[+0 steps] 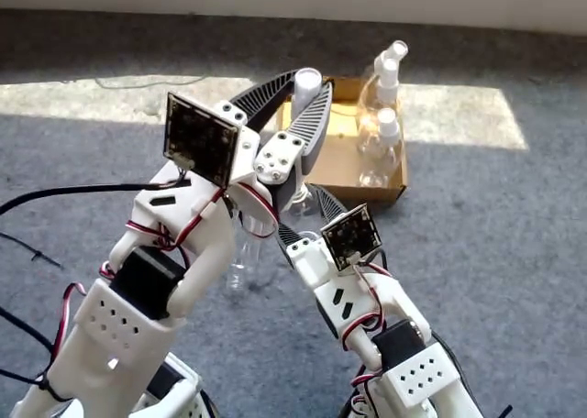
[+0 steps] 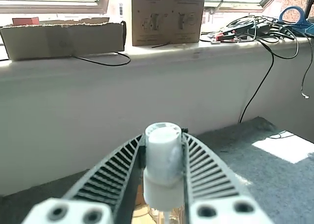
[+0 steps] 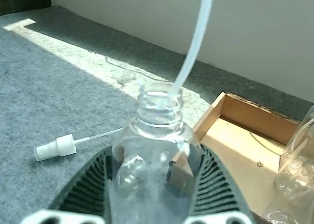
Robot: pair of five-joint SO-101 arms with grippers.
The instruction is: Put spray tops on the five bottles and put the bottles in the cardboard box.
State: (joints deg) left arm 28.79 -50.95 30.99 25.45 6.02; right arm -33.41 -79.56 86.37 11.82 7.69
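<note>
On grey, short-piled carpet (image 1: 495, 253), below a plain white wall (image 2: 73, 111): left arm (image 1: 138, 290) and right arm (image 1: 394, 345), white moulded plastic, red-and-black wires looped at the joints.

Up high, left gripper (image 1: 309, 83), its black ribbed fingers (image 2: 117, 175) clamped on the sides of a spray top (image 2: 163, 160). White, smooth, cylindrical, flat on the crown, wider collar underneath.

Lower and just beneath, right gripper (image 3: 158, 157), same leaf-shaped ribbed fingers closed tight round a bottle (image 3: 156, 135). Clear glossy plastic, rounded shoulders, upright, threaded neck (image 3: 159, 103) open.

Thin white dip tube (image 3: 196, 37) slanting down from above, tip inside that neck. Spray top well above the rim, not seated.

Just beyond the bottle, toward the wall: box (image 3: 255, 118), shallow brown cardboard, matte, edges raw-cut, floor partly sunlit. Along its right side in the high view: capped trio (image 1: 383, 143) of clear bottles, standing, white tops on.

Flat on the carpet, apart from box and bottle: loose top (image 3: 55, 148), white, stubby, a hair-thin tube trailing from it.

Partly behind the left arm, on the carpet: spare bottle (image 1: 240, 253), clear; upright or tilted, cannot tell.

Across the carpet by the box: hard-edged band of sunlight (image 1: 92, 97).

On the sill (image 2: 147, 49) above the wall: worn cardboard pieces (image 2: 64, 37) and a tangle of black cables (image 2: 255, 30).
</note>
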